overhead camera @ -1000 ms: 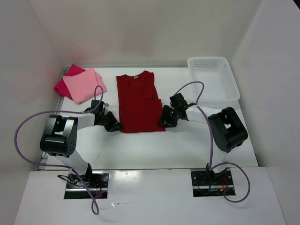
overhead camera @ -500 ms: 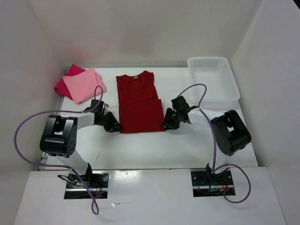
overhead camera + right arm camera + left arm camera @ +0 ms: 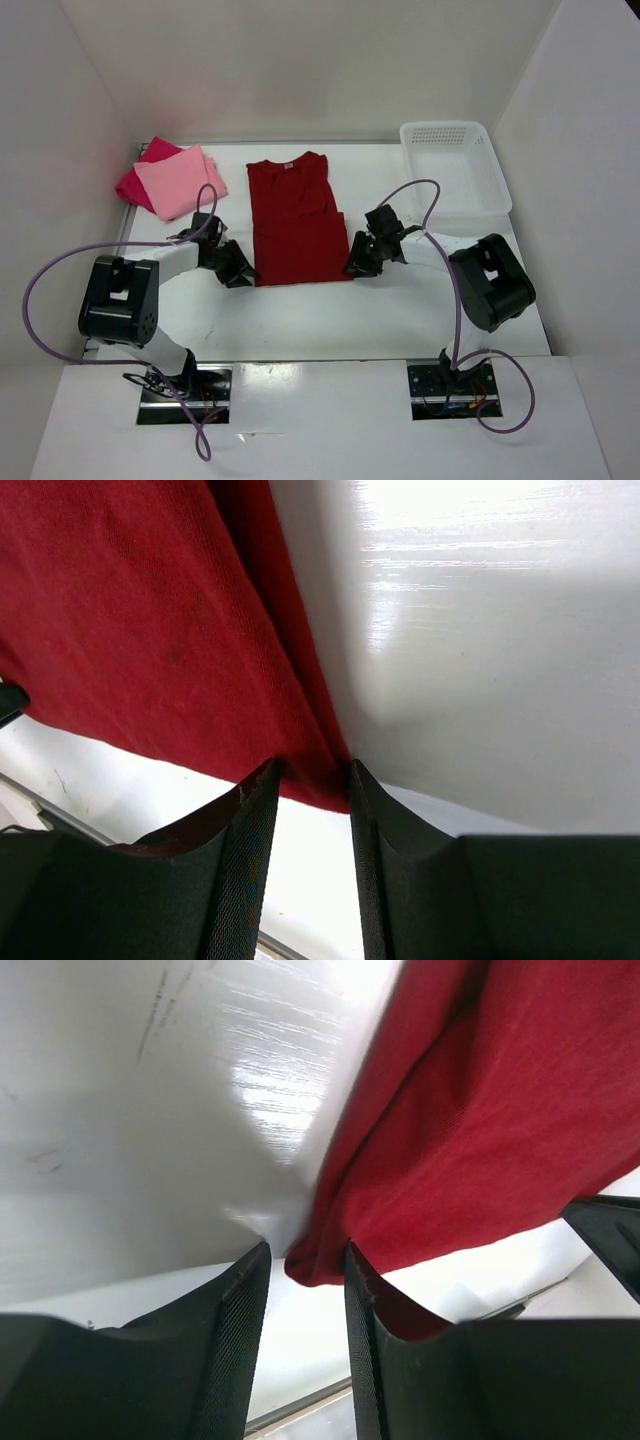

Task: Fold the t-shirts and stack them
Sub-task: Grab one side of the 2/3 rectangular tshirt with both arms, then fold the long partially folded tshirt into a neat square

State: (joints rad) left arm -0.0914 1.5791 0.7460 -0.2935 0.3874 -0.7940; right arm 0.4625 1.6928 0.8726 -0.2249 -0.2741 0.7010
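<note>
A dark red t-shirt (image 3: 295, 220) lies flat mid-table, its sleeves folded in and its collar at the far end. My left gripper (image 3: 243, 275) sits low at its near-left corner. In the left wrist view the left gripper (image 3: 305, 1250) is open, with the shirt (image 3: 480, 1110) corner between its tips. My right gripper (image 3: 356, 263) is at the near-right corner. In the right wrist view the right gripper (image 3: 313, 765) stands open astride the shirt (image 3: 130, 610) hem. A folded pale pink t-shirt (image 3: 178, 180) lies on a crimson-pink t-shirt (image 3: 132, 187) at the far left.
A white lattice basket (image 3: 445, 128) stands at the far right corner. White walls enclose the table on the left, back and right. Purple cables loop from both arms over the table.
The left jaws have spread apart at the near-left corner. The right gripper slid toward the near-right corner and its jaws narrowed around the hem.
</note>
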